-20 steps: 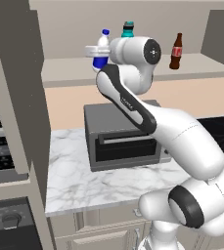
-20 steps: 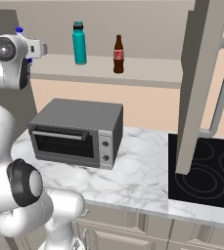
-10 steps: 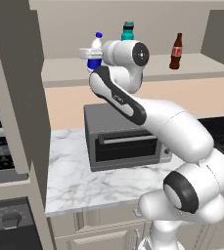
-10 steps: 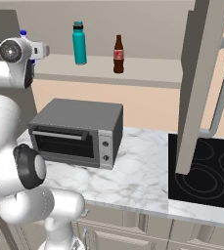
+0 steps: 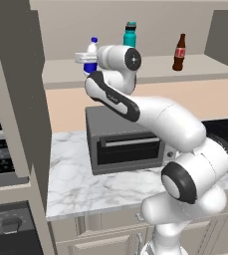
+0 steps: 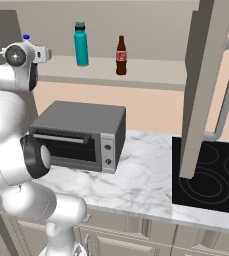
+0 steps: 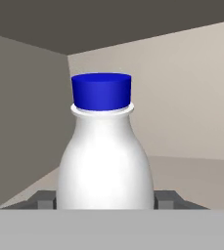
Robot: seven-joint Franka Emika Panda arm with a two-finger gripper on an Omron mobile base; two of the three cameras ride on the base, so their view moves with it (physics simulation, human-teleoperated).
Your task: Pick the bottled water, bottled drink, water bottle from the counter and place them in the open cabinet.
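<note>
Beige open cabinet [image 6: 151,75], its shelf above the marble surface [image 5: 80,184], already carries the water bottle [image 6: 80,44] and bottled drink [image 6: 121,55]. At its left end, the end effector [image 5: 83,58] is clamped on the bottled water [image 7: 105,156], whose base is cut off in the hand view.

I see the bottled water [image 7: 105,151], white-bodied with a blue cap, upright at the left end of the open cabinet [image 5: 195,69] shelf; whether its base touches the shelf I can't tell. Further right, the teal water bottle [image 6: 80,44] and brown bottled drink [image 6: 121,55] stand upright, apart.
</note>
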